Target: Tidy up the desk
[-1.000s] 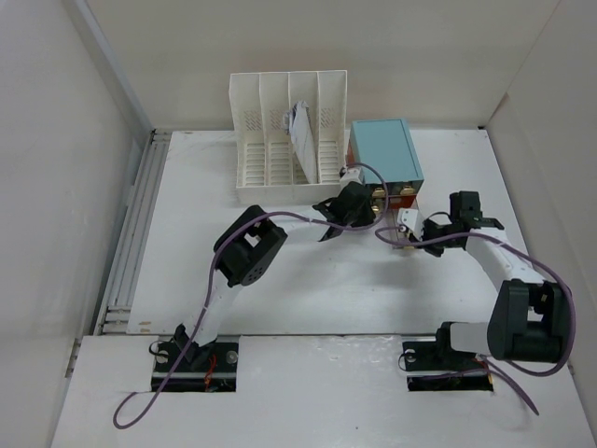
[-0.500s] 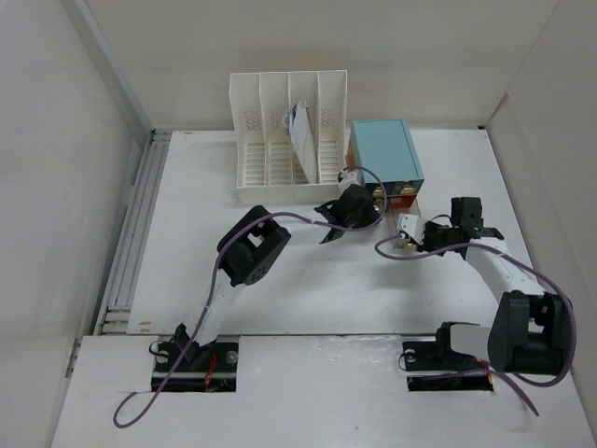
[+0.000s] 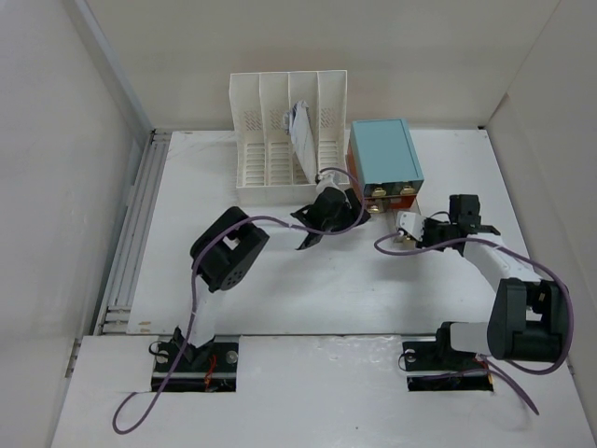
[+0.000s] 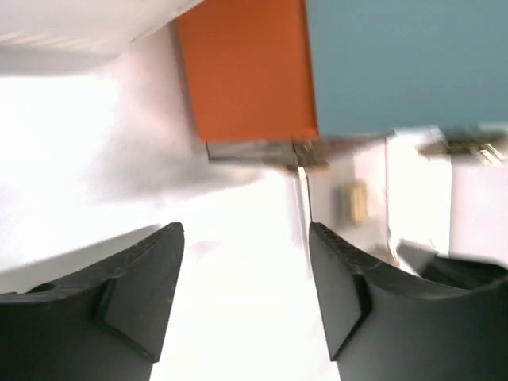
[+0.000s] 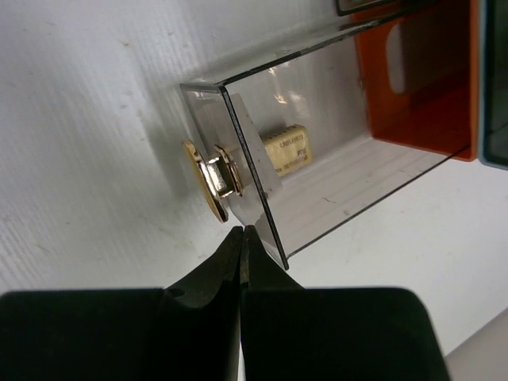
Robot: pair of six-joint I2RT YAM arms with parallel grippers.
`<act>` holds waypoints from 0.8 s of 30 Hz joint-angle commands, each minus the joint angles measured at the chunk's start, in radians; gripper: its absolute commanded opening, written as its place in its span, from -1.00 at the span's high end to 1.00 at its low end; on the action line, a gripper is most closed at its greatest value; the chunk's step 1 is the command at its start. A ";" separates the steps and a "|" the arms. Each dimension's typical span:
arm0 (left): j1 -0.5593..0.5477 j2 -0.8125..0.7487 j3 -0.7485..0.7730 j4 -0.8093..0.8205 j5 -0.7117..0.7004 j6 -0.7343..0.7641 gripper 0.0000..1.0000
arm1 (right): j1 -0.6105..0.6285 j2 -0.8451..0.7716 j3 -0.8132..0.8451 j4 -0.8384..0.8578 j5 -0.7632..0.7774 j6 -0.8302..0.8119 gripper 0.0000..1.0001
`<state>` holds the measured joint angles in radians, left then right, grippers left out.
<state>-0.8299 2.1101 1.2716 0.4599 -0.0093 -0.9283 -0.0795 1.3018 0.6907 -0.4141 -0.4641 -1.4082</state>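
The white desk [image 3: 280, 280] holds a teal drawer box [image 3: 384, 154] with an orange side [image 4: 246, 71]. One clear drawer [image 5: 333, 151] is pulled out, with a gold knob [image 5: 210, 181] on its front and a small beige block [image 5: 284, 147] inside. My right gripper [image 5: 242, 232] is shut and empty, its tips at the drawer's front lower corner just below the knob; it also shows in the top view [image 3: 418, 233]. My left gripper [image 4: 246, 242] is open and empty over bare desk, facing the box's orange side; in the top view [image 3: 351, 205] it is just left of the box.
A white slotted file rack [image 3: 280, 140] with papers [image 3: 303, 131] in one slot stands behind the left gripper, touching the box's left side. White panel walls surround the desk. A grey rail [image 3: 131, 233] runs along the left edge.
My left gripper has drawn back to the left, away from the drawer box front. My right gripper has stayed by the pulled-out drawer.
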 commanded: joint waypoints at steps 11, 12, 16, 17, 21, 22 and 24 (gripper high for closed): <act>-0.101 -0.482 -0.232 0.001 -0.029 0.108 -0.28 | 0.061 0.068 0.165 -0.024 0.028 -0.018 1.00; -0.116 -0.549 -0.248 -0.018 -0.020 0.121 -0.28 | 0.070 0.094 0.177 -0.040 0.028 -0.032 1.00; -0.130 -0.741 -0.297 -0.133 -0.043 0.189 -0.30 | 0.144 0.116 0.187 -0.023 0.138 -0.032 1.00; -0.130 -0.784 -0.298 -0.167 -0.052 0.215 -0.30 | 0.156 0.116 0.187 0.004 0.162 -0.032 1.00; -0.140 -1.024 -0.325 -0.335 -0.141 0.279 -0.39 | 0.205 0.151 0.178 0.038 0.266 -0.009 1.00; -0.140 -1.112 -0.325 -0.412 -0.164 0.316 -0.39 | 0.205 0.169 0.190 0.038 0.284 0.004 1.00; -0.130 -1.191 -0.299 -0.479 -0.219 0.357 -0.50 | 0.230 0.189 0.205 0.047 0.337 0.023 1.00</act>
<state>-0.9646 1.0336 0.9554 0.1249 -0.1314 -0.6724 0.1272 1.4502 0.8608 -0.4103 -0.2310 -1.4139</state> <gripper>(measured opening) 0.736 0.009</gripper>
